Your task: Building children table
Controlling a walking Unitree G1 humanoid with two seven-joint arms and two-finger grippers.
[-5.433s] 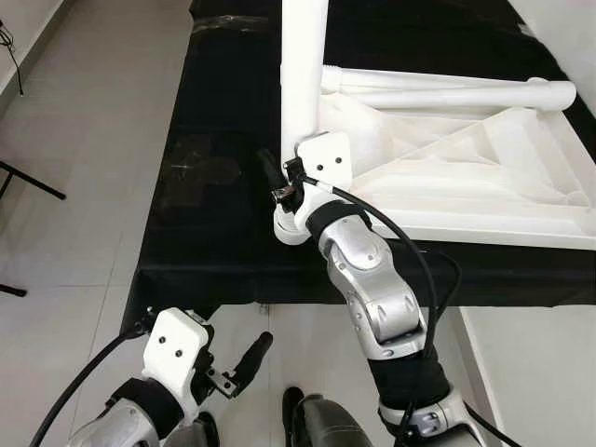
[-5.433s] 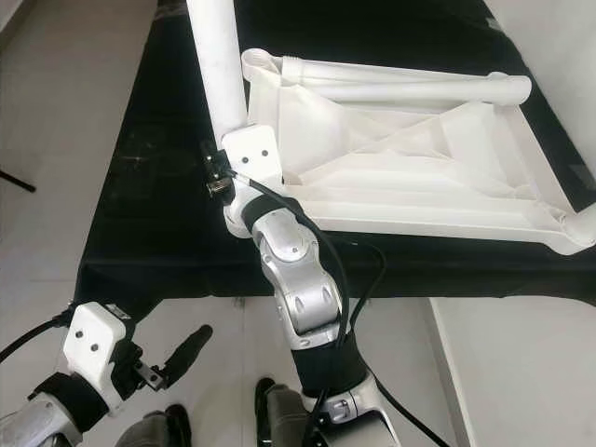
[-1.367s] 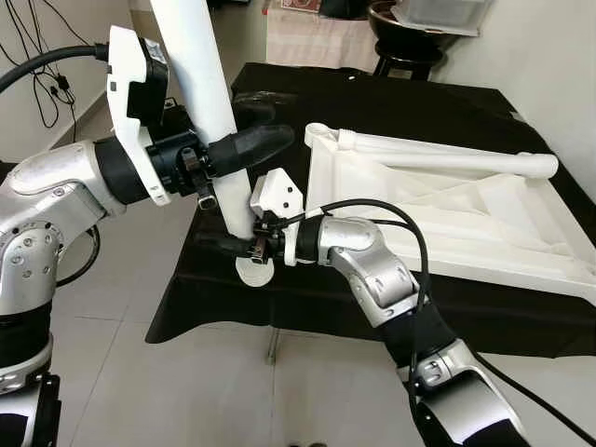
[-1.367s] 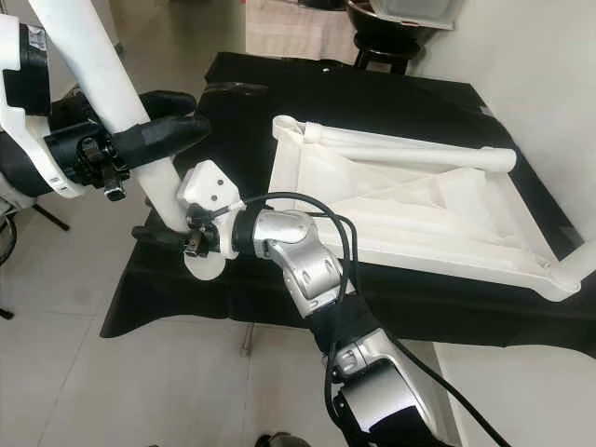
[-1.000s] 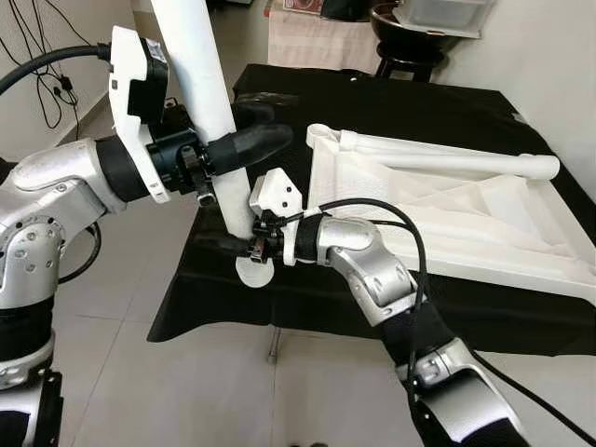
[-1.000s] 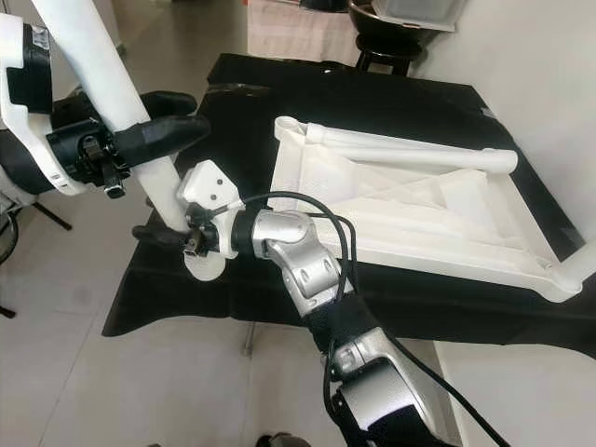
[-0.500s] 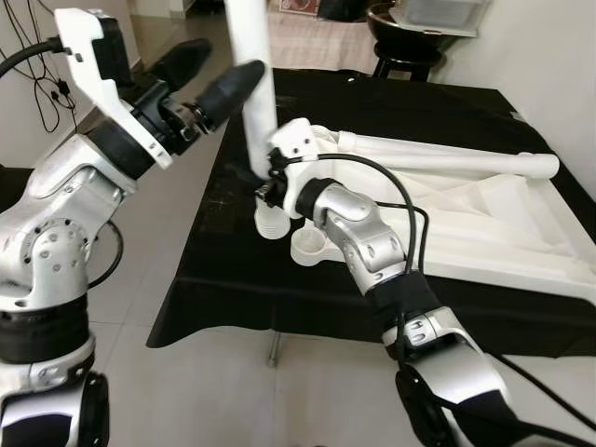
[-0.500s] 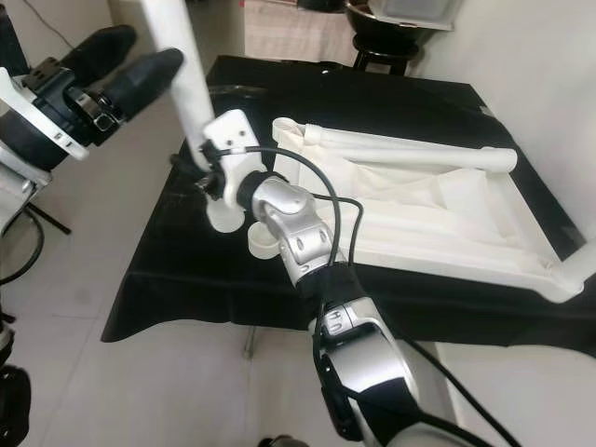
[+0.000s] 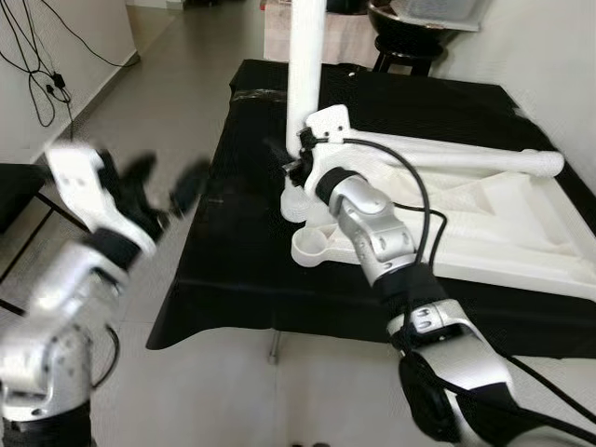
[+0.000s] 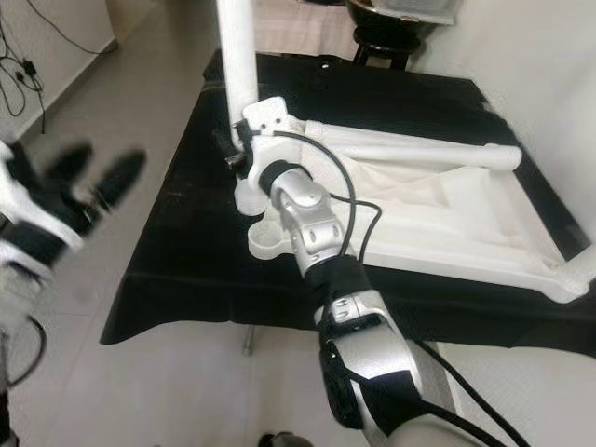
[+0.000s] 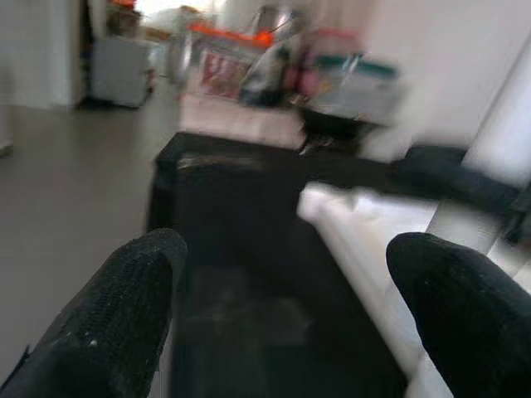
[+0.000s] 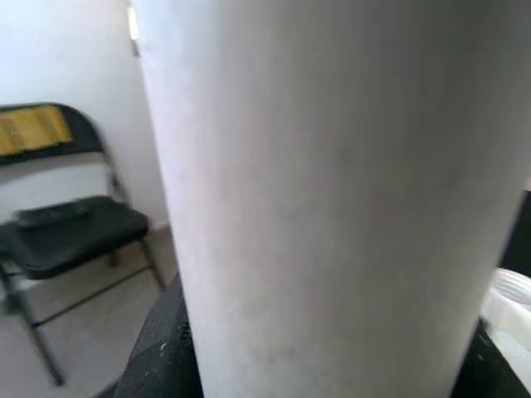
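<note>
A white table leg [image 9: 304, 74] stands nearly upright, my right gripper [image 9: 293, 166] shut on it near its lower end. That end hangs just behind the round corner socket [image 9: 312, 247] of the upturned white table top [image 9: 484, 214]; whether they touch I cannot tell. A second leg [image 9: 466, 163] lies along the top's far side. In the right wrist view the leg [image 12: 332, 191] is close up between my black fingers [image 12: 158, 348]. My left gripper [image 9: 163, 186], blurred, is open over the floor to the left, holding nothing, its fingers [image 11: 116, 315] wide apart.
The table top lies on a low table draped in black cloth [image 9: 233, 261], with bare floor to its left and front. Cables [image 9: 42, 65] trail along the left wall. A dark stool [image 9: 400, 19] stands behind. A black folding chair [image 12: 66, 224] stands beyond the leg.
My left gripper has let go of the leg and swung down and away to the left. My right gripper has carried the leg right, upright, to the table top's corner.
</note>
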